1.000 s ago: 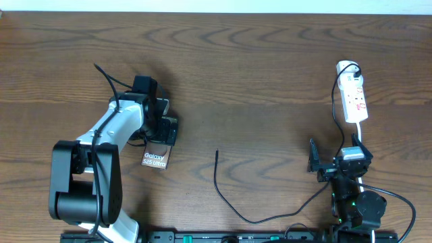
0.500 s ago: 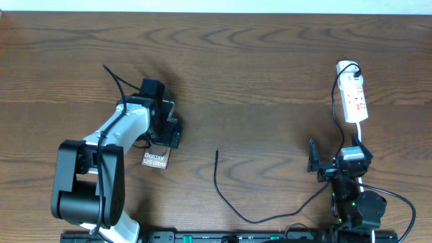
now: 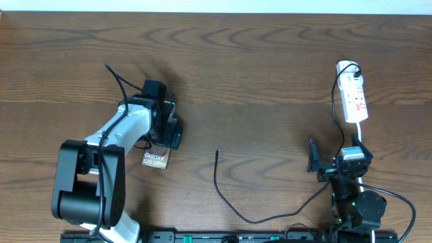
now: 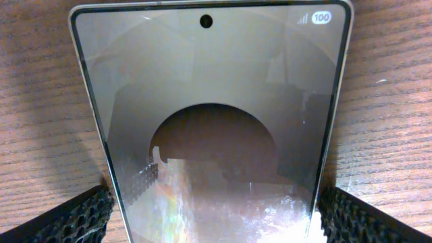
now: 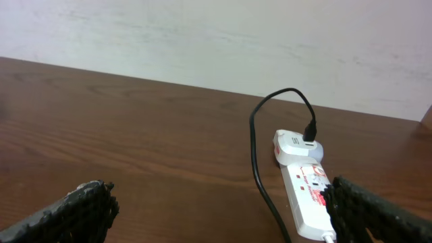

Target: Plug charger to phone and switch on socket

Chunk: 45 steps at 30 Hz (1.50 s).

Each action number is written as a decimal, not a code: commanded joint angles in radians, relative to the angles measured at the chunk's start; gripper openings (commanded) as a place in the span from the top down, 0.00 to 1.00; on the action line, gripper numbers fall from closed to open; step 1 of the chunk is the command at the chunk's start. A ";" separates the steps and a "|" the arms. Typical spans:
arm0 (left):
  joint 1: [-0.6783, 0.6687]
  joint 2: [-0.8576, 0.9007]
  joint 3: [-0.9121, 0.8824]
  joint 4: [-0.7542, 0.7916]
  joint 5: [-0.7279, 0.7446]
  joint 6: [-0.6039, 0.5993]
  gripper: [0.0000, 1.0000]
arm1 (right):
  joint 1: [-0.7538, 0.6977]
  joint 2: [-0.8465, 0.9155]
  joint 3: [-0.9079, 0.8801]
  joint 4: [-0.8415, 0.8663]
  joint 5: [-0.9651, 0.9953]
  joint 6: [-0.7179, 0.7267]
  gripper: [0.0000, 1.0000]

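Two views fix the phone [image 3: 154, 159]: overhead, our left gripper [image 3: 164, 125] hangs over its far end; at the left wrist, spread fingers [image 4: 74, 219] flank it unclamped. At the right wrist, our right gripper [image 5: 226, 202] gapes empty, the socket [image 5: 307, 199] just beside one finger.

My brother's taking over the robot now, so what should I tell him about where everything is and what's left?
Left gripper: fingers open, one on each side of the phone, not clamped.
Right gripper: open, empty, facing the socket.
Charger tip lies loose on the table, apart from the phone.
Done: charger not yet in phone.
Left: grip phone, plug charger in, switch socket on.
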 commanded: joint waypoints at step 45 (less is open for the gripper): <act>-0.002 0.019 -0.069 0.030 -0.012 0.005 0.18 | 0.004 -0.004 -0.001 -0.005 0.002 -0.010 0.01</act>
